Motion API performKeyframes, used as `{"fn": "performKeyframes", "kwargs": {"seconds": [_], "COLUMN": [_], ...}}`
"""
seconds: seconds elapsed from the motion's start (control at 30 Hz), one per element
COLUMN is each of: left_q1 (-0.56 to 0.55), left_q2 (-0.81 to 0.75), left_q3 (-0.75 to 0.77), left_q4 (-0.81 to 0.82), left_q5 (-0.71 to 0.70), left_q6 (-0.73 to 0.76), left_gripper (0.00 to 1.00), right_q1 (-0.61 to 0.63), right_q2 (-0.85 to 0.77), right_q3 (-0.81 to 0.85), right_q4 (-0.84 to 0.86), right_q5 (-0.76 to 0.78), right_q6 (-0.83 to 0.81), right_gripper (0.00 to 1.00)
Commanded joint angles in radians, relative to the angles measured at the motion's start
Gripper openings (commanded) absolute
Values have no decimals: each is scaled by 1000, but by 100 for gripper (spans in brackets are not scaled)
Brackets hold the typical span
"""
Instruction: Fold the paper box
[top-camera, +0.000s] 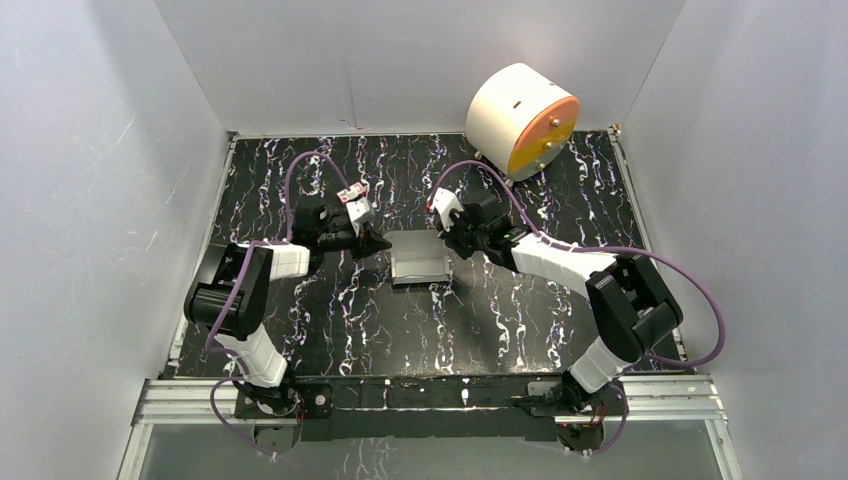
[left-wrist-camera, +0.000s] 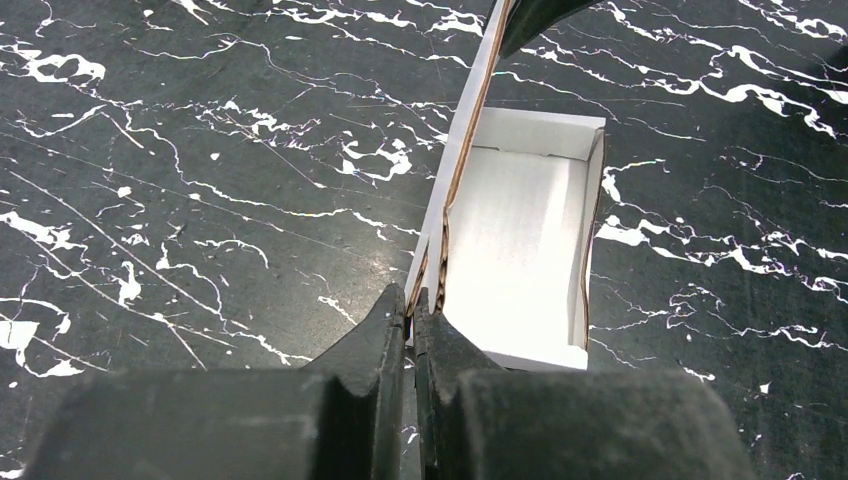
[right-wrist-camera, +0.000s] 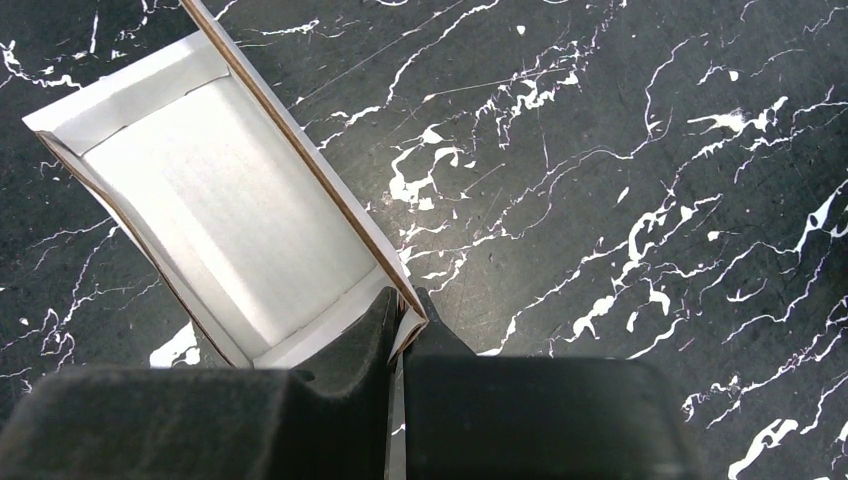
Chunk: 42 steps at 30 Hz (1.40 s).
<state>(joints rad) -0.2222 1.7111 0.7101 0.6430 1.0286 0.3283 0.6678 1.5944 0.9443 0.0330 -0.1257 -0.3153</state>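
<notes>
The paper box (top-camera: 420, 257) is a small open white cardboard tray on the black marbled table (top-camera: 330, 330), between the two arms. My left gripper (top-camera: 383, 243) is shut on its far left corner; in the left wrist view the gripper (left-wrist-camera: 411, 312) pinches a corner of the box's raised lid. My right gripper (top-camera: 447, 243) is shut on the far right corner; in the right wrist view the gripper (right-wrist-camera: 402, 318) clamps the corner of the box (right-wrist-camera: 220, 210). The box's walls stand upright and its inside is empty.
A big white cylinder with an orange face (top-camera: 522, 121) lies at the back right of the table. White walls (top-camera: 100, 200) close in the left, right and back. A metal rail (top-camera: 430, 395) runs along the near edge by the arm bases.
</notes>
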Motion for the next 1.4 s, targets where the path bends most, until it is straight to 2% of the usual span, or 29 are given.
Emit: {"fn": "performKeyframes", "kwargs": {"seconds": [0.0, 0.07, 0.37, 0.57, 0.9, 1.1, 1.37], "left_q1": [-65, -76, -220, -304, -397, -471, -501], "left_q2": [-31, -37, -114, -159, -204, -224, -264], "left_q3": [2, 3, -9, -7, -14, -36, -131], "left_q4": [27, 27, 36, 42, 93, 112, 179], "left_q5": [82, 37, -450, -667, -912, -1084, -1185], "left_q6": [-24, -47, -255, -394, -641, -699, -774], "left_gripper": [0, 0, 0, 0, 0, 0, 0], "right_q1": [31, 36, 98, 175, 239, 258, 261], "right_q2": [10, 10, -8, -4, -19, 1, 31], "right_q3": [13, 15, 2, -2, -39, -27, 11], "right_q4": [77, 79, 122, 160, 279, 296, 268], "right_q5": [-66, -53, 104, 255, 483, 630, 760], "right_q6": [32, 43, 167, 225, 416, 538, 683], "right_gripper": [0, 0, 0, 0, 0, 0, 0]}}
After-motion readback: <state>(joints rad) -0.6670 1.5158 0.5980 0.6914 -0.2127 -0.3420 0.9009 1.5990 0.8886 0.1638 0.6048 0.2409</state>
